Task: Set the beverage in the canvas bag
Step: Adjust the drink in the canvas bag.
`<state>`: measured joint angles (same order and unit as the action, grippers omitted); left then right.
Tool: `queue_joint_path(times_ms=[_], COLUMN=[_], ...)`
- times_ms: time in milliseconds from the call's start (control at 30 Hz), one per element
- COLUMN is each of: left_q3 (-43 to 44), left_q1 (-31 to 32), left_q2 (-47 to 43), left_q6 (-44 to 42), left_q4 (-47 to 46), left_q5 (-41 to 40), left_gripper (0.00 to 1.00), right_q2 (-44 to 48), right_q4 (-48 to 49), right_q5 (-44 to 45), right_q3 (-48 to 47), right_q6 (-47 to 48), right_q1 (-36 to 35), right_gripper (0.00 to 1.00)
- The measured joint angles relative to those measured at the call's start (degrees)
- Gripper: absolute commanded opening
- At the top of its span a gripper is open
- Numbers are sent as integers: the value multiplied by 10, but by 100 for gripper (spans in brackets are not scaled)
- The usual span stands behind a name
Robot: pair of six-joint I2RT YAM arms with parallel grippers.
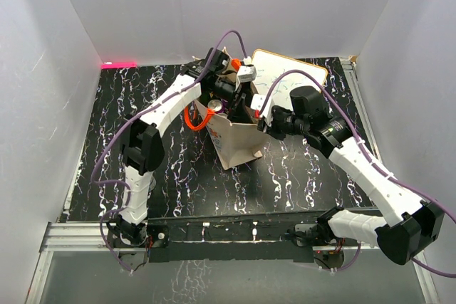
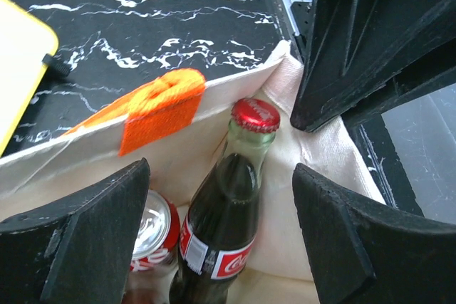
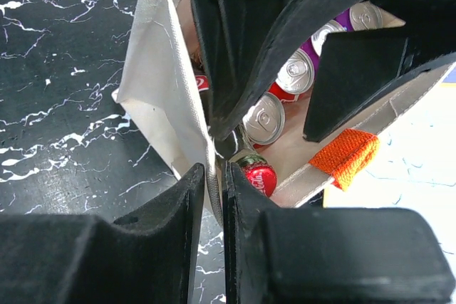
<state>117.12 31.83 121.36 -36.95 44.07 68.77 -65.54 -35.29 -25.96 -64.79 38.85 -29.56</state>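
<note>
The canvas bag (image 1: pixel 239 144) stands open in the middle of the table, its beige inside (image 2: pixel 313 154) and an orange strap (image 2: pixel 160 108) showing in the left wrist view. A glass cola bottle (image 2: pixel 228 211) with a red cap (image 3: pixel 258 176) stands inside it beside a red can (image 2: pixel 153 229). My left gripper (image 2: pixel 221 176) hangs open over the bag mouth, a finger on each side of the bottle without touching it. My right gripper (image 3: pixel 217 176) is shut on the bag's rim cloth (image 3: pixel 160 97) and holds that side up. The floral print is partly visible.
Several more cans (image 3: pixel 296 76) lie in the bag, red and purple. A white board with a yellow edge (image 1: pixel 288 76) lies just behind the bag. White walls enclose the black marbled table (image 1: pixel 171 169). A pink tape strip (image 1: pixel 117 64) marks the far left edge.
</note>
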Motion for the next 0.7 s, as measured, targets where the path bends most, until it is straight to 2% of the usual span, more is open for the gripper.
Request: queue_joint_path(times_ms=[200, 367, 500, 667, 700], left_q3=[-17, -67, -155, -225, -230], left_q1=[17, 18, 19, 27, 28], left_q2=[2, 2, -5, -22, -23], left_q6=[-20, 12, 92, 197, 208], left_q4=[-10, -80, -203, -344, -363], left_q5=[20, 29, 34, 49, 48], left_gripper=[80, 72, 55, 26, 18], right_q2=[4, 5, 5, 5, 5], right_q4=[-5, -7, -7, -7, -7], right_q5=[1, 2, 5, 19, 21], right_q3=[0, 1, 1, 1, 1], right_q6=[0, 0, 1, 3, 3], right_q1=[0, 0, 0, 2, 3], right_gripper=[13, 9, 8, 8, 8])
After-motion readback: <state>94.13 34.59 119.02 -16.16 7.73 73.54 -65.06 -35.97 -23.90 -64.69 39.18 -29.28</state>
